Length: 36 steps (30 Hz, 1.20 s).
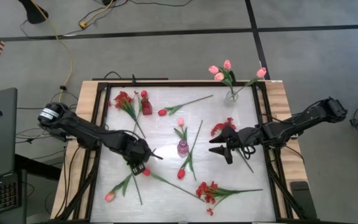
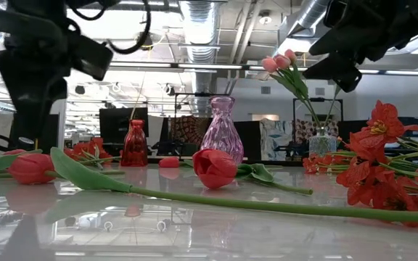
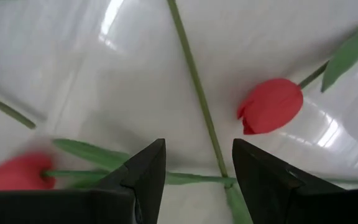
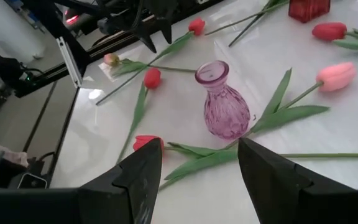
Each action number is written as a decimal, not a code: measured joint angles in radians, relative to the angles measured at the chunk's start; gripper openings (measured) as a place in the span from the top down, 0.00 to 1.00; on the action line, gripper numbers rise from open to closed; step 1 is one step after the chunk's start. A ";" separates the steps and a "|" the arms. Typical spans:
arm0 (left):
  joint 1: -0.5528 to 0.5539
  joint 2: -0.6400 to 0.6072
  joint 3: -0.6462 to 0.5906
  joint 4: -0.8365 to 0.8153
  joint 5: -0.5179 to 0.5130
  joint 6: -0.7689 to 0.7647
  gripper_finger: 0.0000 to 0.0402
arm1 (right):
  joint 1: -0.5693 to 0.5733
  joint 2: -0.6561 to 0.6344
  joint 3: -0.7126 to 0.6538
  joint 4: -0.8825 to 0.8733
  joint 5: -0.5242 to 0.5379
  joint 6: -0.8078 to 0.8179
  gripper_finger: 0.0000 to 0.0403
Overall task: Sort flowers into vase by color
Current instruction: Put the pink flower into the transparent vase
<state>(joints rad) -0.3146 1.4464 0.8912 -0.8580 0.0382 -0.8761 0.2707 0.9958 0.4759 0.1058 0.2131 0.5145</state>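
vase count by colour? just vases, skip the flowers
red vase: 1
pink vase: 1
clear vase: 1, with pink tulips in it
Total: 3

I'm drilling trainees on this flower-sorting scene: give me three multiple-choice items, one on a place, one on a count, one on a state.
1. The upright pink tulips stand in: A the red glass vase; B the clear glass vase; C the purple glass vase.
2. Vases in all: A two; B three; C five.
3. Both grippers are: A open; B shut on stems; C shut, empty.

B: their stems rise from the clear vase. B: red, clear and purple are the only vases. A: left gripper and right gripper show spread fingers.
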 joint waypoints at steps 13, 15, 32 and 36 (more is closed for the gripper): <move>-0.163 0.026 -0.014 0.043 -0.108 -0.202 0.57 | 0.000 0.000 0.000 0.000 -0.001 -0.029 0.41; -0.180 0.041 -0.015 0.037 -0.107 -0.209 0.57 | 0.000 0.000 0.000 -0.001 -0.001 -0.029 0.41; -0.191 0.242 -0.007 0.082 -0.006 -0.141 0.58 | 0.004 0.000 0.000 -0.001 -0.001 -0.029 0.41; -0.192 0.217 -0.012 0.091 -0.011 -0.143 0.67 | 0.004 0.000 0.000 -0.001 -0.001 -0.029 0.41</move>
<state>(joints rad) -0.5061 1.6635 0.8795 -0.7672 0.0273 -1.0191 0.2745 0.9958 0.4759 0.1047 0.2119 0.4854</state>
